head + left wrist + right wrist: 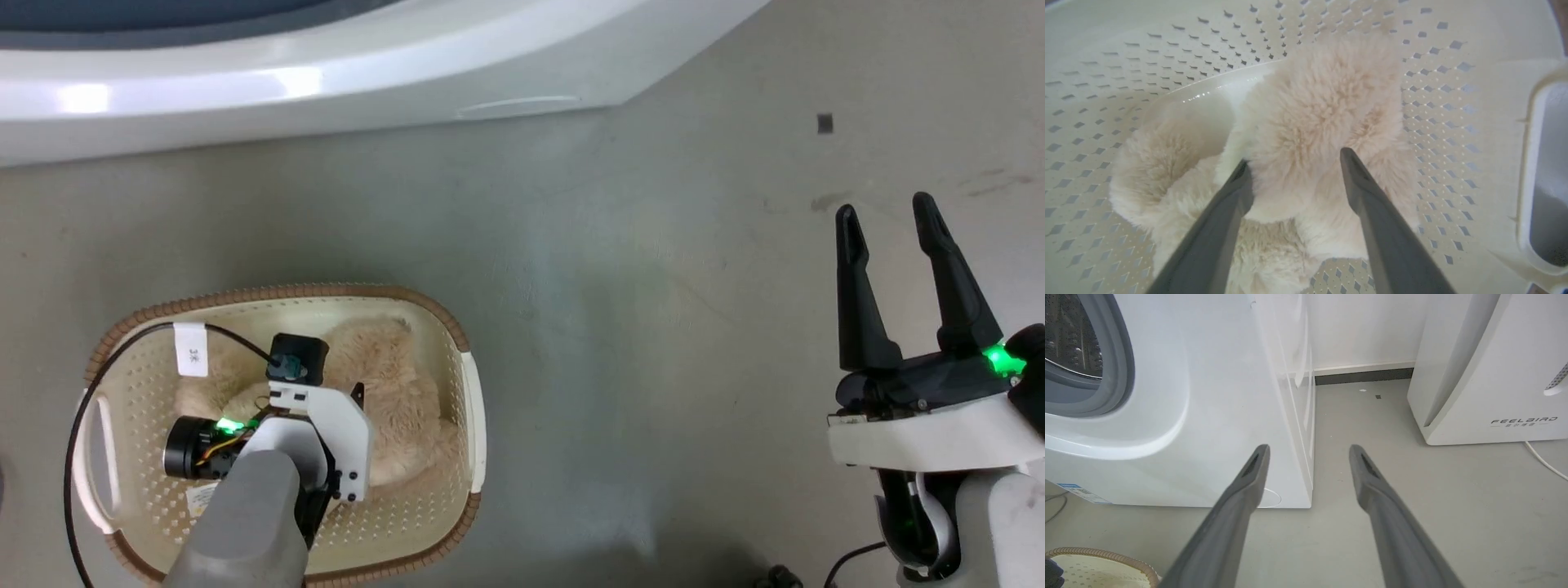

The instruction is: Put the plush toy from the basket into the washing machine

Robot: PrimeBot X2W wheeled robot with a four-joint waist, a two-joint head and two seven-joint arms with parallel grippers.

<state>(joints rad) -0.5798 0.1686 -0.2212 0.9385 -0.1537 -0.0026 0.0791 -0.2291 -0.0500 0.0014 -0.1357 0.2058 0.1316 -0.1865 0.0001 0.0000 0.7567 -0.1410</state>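
Where left gripper (1295,157) straddles plush toy (1327,94), basket (1453,122) partly cut off

Grey floor (653,327), white wall (1363,326), slanted white appliance (1494,375)

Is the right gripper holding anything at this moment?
No, the right gripper is open, its jaws spread apart above the floor with nothing gripped between them.

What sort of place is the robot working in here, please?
Probably a laundry area: a front-loading washing machine with its steel drum showing, a perforated basket on the grey floor.
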